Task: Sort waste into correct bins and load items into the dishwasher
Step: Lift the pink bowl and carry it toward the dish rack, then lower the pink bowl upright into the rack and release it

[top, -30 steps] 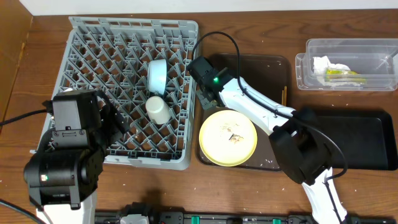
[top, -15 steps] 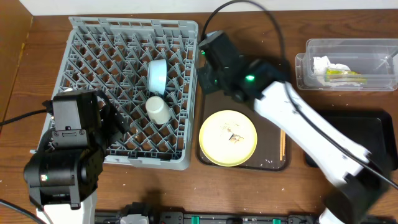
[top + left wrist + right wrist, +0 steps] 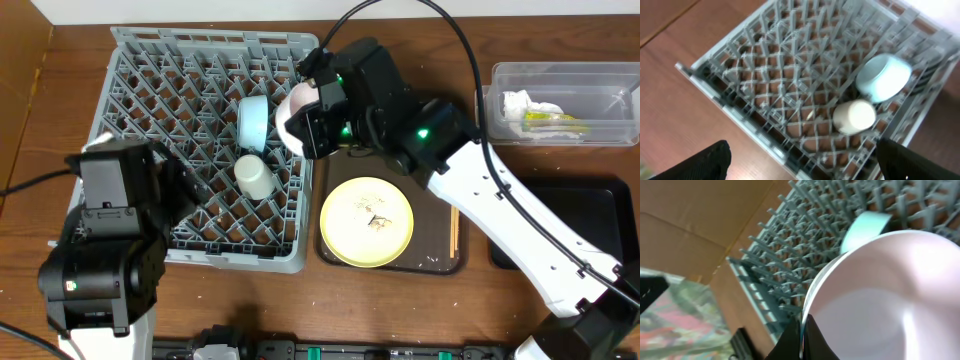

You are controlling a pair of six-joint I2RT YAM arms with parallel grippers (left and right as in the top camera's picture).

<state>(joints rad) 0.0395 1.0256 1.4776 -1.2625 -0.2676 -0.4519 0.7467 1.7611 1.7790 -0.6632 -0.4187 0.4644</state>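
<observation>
The pink saucer (image 3: 292,118) hangs on edge over the grey rack's (image 3: 150,70) right rim, beside the blue bowl (image 3: 252,122).

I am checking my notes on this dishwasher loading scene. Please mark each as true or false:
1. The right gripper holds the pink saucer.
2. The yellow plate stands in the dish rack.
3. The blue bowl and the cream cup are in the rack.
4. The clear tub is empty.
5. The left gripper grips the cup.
1. True. The right gripper is shut on the pink saucer, at the right edge of the dish rack.
2. False. The yellow plate lies on the brown tray beside the rack.
3. True. The blue bowl and the cream cup are both inside it.
4. False. The clear tub holds a white napkin and a wrapper.
5. False. The left gripper is open and holds nothing.
</observation>
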